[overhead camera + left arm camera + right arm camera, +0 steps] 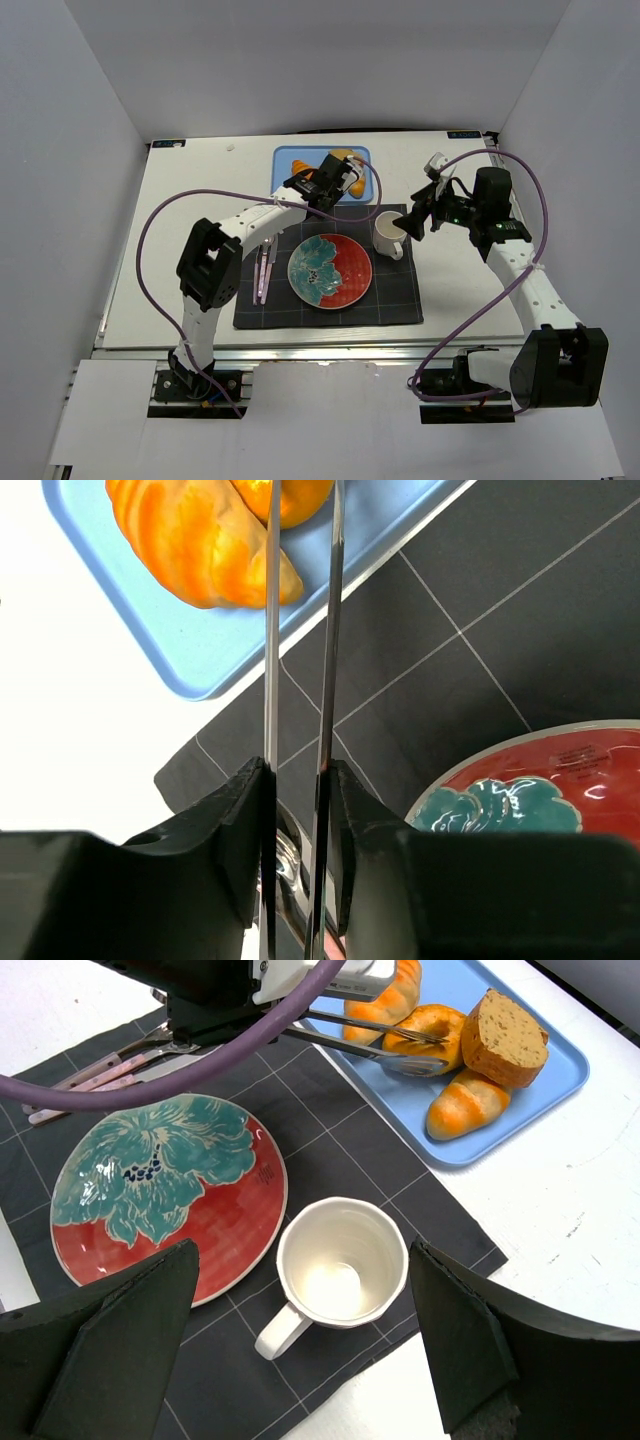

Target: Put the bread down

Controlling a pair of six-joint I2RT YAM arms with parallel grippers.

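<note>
Metal tongs [410,1060]: clamped in the left end effector [297,820]. Its fingers press on the two long blades, and a narrow gap shows between the blades.
Bread [458,1018]: lies in the blue tray [395,1090], at the tips of the tongs. One blade crosses over it and the other lies just beside its near edge. I cannot tell if the blades squeeze it.
Neighbours: a cut roll [505,1035] sits just beside the bread, and there is a croissant [465,1105] near its other side.
Goal, as I judge: the plate [200,1230] on the dark placemat [350,1140], near the tray.
Right end effector [302,1260]: spread wide, holding nothing, above the mug [340,1270] that stands just beside the plate.
Risk, slip: the blades are thin and smooth and the bread is round. With a light squeeze it may roll out during the lift and fall on the placemat or the counter [560,1220].
Risk, wrong item: the roll and the croissant are so close that a blade could push them or catch one of them instead.
Risk, twist: the tongs are long, so a small turn inside the fingers would move the tips far.
Risk, path: the mug and the right end effector are close to the plate, so a wide swing could knock the mug.
</note>
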